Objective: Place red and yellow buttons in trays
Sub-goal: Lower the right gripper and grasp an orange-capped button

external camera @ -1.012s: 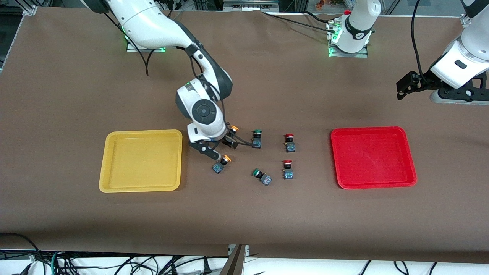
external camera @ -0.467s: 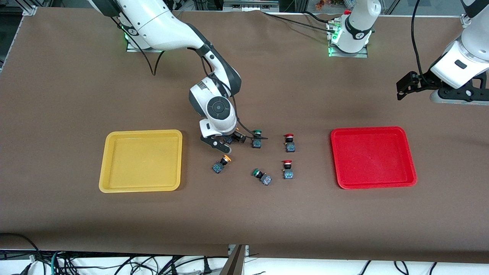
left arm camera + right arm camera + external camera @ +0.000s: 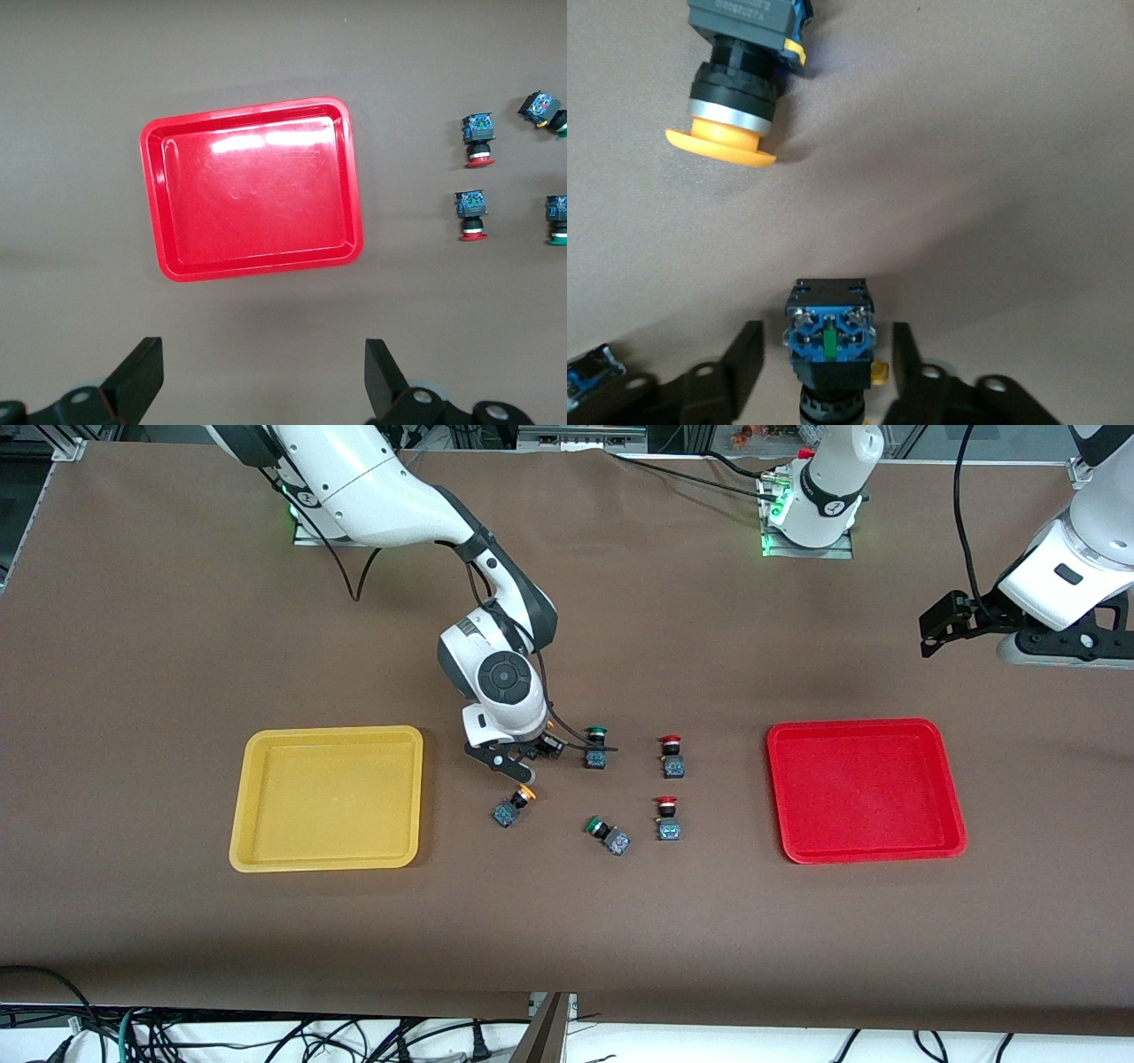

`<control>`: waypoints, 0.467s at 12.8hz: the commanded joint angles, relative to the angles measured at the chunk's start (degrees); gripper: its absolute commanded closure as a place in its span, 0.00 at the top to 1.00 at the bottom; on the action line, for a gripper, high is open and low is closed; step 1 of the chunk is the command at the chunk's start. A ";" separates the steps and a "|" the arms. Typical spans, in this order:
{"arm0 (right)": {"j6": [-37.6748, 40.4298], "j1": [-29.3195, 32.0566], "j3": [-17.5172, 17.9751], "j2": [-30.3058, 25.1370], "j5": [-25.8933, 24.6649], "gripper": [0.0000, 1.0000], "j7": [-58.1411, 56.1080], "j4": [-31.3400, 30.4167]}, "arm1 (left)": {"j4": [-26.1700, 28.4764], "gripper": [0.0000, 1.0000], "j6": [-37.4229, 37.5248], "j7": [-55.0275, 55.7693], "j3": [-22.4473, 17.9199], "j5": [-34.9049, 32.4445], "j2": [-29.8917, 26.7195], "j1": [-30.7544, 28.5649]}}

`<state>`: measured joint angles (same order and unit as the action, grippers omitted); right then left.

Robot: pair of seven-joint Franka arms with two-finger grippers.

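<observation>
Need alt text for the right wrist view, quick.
The right pincer is open, its fingers either side of a black push-button switch with a bluish square base on the brown table. A second switch with an orange-yellow cap lies nearby.

You are seeing the right gripper (image 3: 825, 341) straddling a yellow button (image 3: 829, 332), but the right wrist view's edge is cutting off its cap, so only the bluish base and black body are showing. In the front view the wrist is covering that same button, at about nine o'clock from the upright green-capped switch (image 3: 595, 746). The second yellow button (image 3: 735, 97) is losing part of its base to the edge. Another switch (image 3: 589, 376) is peeking in at a corner, too little to identify. The left gripper (image 3: 264, 376) is showing only its fingertips in the left wrist view. That view's edge is also clipping the upright green-capped switch and the tipped green-capped switch (image 3: 540, 108). The left arm (image 3: 1063, 576) is running off the front view at three o'clock.
</observation>
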<state>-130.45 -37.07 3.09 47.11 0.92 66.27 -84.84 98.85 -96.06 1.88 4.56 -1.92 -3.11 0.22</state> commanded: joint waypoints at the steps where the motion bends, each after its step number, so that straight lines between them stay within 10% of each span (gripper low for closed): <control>1: -1.04 -0.20 -0.28 -0.17 -0.13 0.00 -0.52 -0.51 | 0.56 1.00 0.09 -1.35 0.18 0.25 -0.84 -0.39; 6: 11.59 6.64 -0.54 -10.61 0.92 0.00 -12.71 0.28 | 0.47 1.00 0.09 -1.35 0.18 0.25 -0.84 -0.39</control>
<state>-125.06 -34.43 1.89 42.97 0.92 59.55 -83.15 98.85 -96.07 1.88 4.56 -1.92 -3.11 0.22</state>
